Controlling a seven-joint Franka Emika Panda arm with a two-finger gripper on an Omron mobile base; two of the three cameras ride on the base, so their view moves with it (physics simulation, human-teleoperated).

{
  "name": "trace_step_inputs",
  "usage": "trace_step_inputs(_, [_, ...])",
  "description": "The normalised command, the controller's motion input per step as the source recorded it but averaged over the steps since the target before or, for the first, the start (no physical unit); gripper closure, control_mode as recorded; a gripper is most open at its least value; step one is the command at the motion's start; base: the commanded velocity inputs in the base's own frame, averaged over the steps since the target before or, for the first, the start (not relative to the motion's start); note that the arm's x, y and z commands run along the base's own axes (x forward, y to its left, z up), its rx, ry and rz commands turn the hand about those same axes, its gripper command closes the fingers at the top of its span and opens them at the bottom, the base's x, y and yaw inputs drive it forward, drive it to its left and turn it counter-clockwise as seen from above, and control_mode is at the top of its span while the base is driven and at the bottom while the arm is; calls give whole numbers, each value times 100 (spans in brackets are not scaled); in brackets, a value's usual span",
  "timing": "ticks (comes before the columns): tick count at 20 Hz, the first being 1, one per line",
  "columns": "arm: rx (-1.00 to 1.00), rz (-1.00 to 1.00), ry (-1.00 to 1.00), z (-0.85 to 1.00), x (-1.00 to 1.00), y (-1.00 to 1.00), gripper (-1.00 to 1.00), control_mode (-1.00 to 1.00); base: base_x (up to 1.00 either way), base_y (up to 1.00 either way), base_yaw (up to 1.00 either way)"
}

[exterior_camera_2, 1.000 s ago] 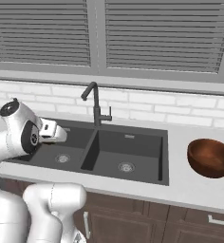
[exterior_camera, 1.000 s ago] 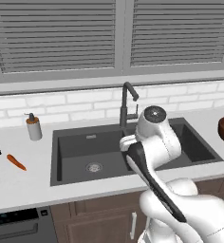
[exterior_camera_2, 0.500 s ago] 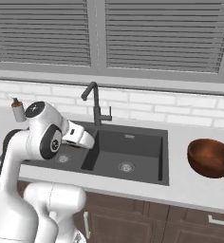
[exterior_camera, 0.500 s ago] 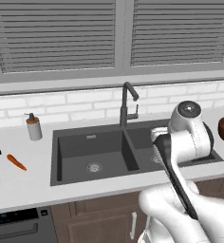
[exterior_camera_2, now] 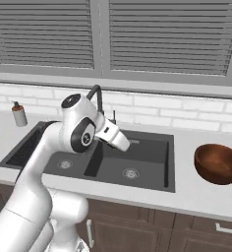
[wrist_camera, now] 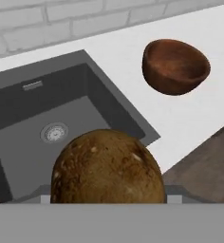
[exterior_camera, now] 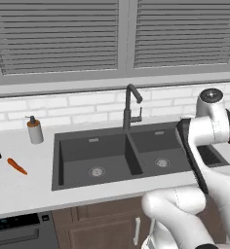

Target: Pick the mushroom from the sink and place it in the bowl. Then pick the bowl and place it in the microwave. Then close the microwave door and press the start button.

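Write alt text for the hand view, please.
A brown speckled mushroom looms close at the bottom, held over the right basin of a dark grey sink. A round reddish-brown wooden bowl sits empty on the white counter beyond.

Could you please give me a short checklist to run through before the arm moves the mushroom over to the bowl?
1. Mushroom in the hand: ok, it sits right at the hand's camera, lifted above the sink.
2. Hand's fingers visible around it: ok, they show on either side of the mushroom.
3. Bowl upright on the counter right of the sink: ok.
4. Bowl empty: ok, nothing shows inside it in the hand view.
5. Path from sink to bowl: ok, bare counter between them.
6. Faucet out of the way: ok, it stands behind the basins.
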Motion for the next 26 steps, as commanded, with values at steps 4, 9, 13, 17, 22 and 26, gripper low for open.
trace_step_inputs(4, [2, -18, 0, 11, 28, -100, 100, -100, 0, 0, 0])
trace_step_inputs(9, [3, -9, 0, 17, 2, -98, 100, -100, 0, 0, 0])
trace_step_inputs(13, [6, -16, 7, 0, 13, -86, 100, -100, 0, 0, 0])
trace_step_inputs(17, [8, -17, 12, 0, 37, -100, 100, -100, 0, 0, 0])
trace_step_inputs(22, [8, -8, 20, -19, 90, -100, 100, -100, 0, 0, 0])
trace_step_inputs(26, [9, 2, 14, -43, 98, -100, 100, -100, 0, 0, 0])
